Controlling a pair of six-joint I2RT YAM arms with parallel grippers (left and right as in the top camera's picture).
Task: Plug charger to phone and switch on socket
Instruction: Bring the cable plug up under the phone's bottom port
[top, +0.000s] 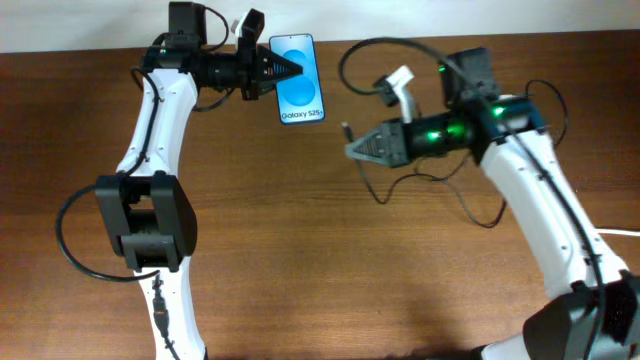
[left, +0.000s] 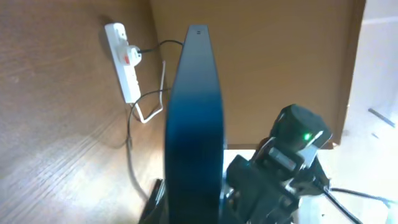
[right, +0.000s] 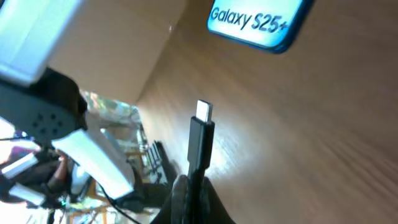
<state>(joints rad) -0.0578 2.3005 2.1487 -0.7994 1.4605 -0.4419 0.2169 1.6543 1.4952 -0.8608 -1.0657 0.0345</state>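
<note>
So far, the left pincer (top: 288, 70) is clenched on the slim blue-screened phone (top: 300, 88) near the brown wooden surface's (top: 300, 260) far edge. Rightward, the thin black charger cable (right: 198, 152) stands gripped in the right pincer (right: 189, 198), its plug tip apart from the phone: unplugged. Switching on the white elongated socket strip (left: 122, 62) remains.

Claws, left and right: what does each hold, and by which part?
Left claw grips the phone by a long side edge. Right claw pinches the charger just behind its plug tip, which sticks out free.
</note>
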